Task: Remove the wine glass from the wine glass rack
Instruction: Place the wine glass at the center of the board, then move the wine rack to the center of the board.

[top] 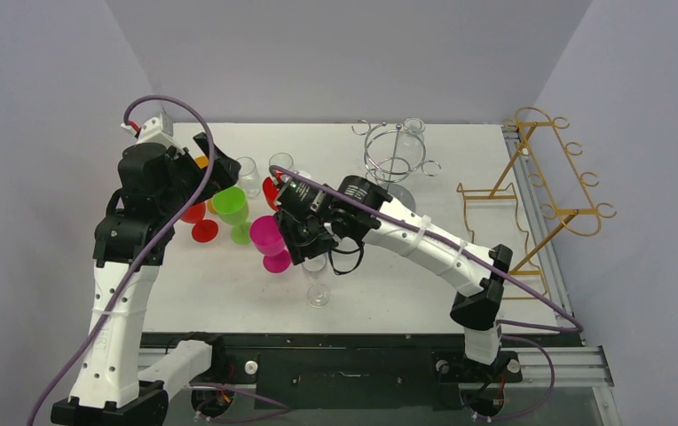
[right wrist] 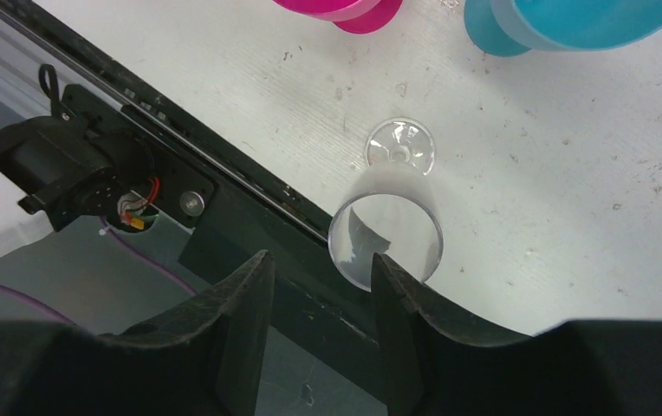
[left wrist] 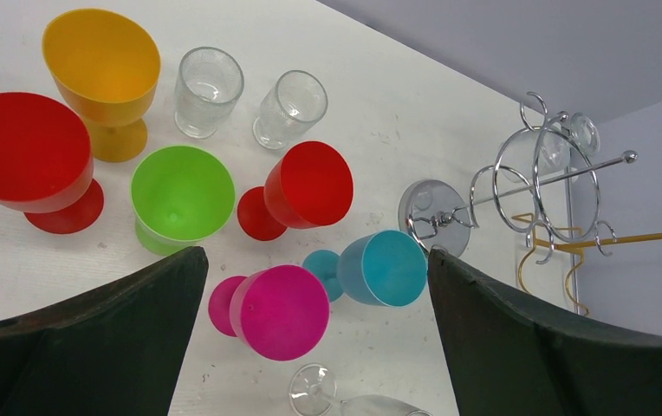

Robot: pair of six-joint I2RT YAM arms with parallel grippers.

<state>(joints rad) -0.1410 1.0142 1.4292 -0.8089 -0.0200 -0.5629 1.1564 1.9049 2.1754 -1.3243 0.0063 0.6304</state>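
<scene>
A clear wine glass (top: pixel 318 286) stands upright on the white table (top: pixel 229 293) near its front edge. My right gripper (top: pixel 314 245) hovers just above it, open. In the right wrist view the glass (right wrist: pixel 388 227) has its rim right at the tip of one of the fingers (right wrist: pixel 388 286), and nothing is clamped between them. The chrome wine glass rack (top: pixel 394 158) stands at the back of the table, with another clear glass (top: pixel 413 127) hanging on its far side. My left gripper (left wrist: pixel 314 252) is wide open and empty, up over the coloured cups at the left.
Pink (top: pixel 269 238), green (top: pixel 232 209), teal (left wrist: pixel 384 267), red (left wrist: pixel 308 184) and orange (left wrist: pixel 102 65) plastic goblets cluster left of centre, with two clear tumblers (left wrist: pixel 209 89) behind them. A gold wire rack (top: pixel 540 200) stands at the right edge. The black base rail (right wrist: pixel 249 199) runs along the near table edge.
</scene>
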